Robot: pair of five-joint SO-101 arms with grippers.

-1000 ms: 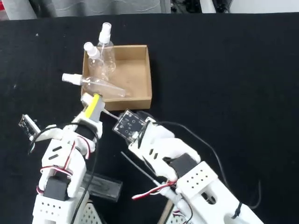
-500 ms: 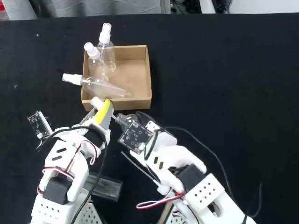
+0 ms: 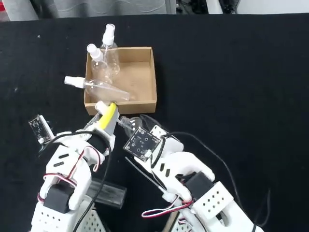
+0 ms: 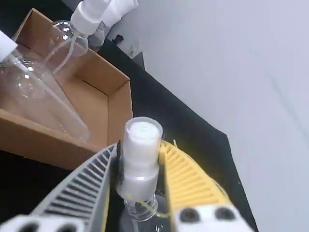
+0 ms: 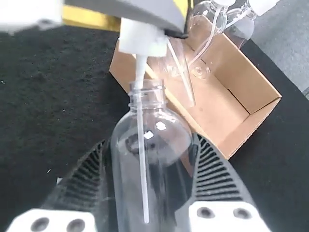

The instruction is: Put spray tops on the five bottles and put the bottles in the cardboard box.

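My left gripper (image 4: 139, 149) is shut on a white spray top (image 4: 141, 133). My right gripper (image 5: 150, 145) is shut on a clear bottle (image 5: 147, 121) just below that top. The spray top (image 5: 145, 41) hangs over the bottle's open neck, and its thin tube runs down inside. In the high view both grippers meet in front of the cardboard box (image 3: 153, 72): the left gripper (image 3: 104, 112) from the left, the bottle (image 3: 130, 123) beside it. Three bottles (image 3: 99, 87) with spray tops lie or lean in the box's left part.
The table is covered in black cloth. A dark clear plastic holder (image 3: 106, 192) lies by the left arm's base. A thin rod (image 3: 145, 175) and cables lie between the two arms. The box's right half (image 3: 140, 77) is bare cardboard.
The left gripper has carried the spray top to the right, over the bottle. The right arm has drawn the bottle back a little from the box.
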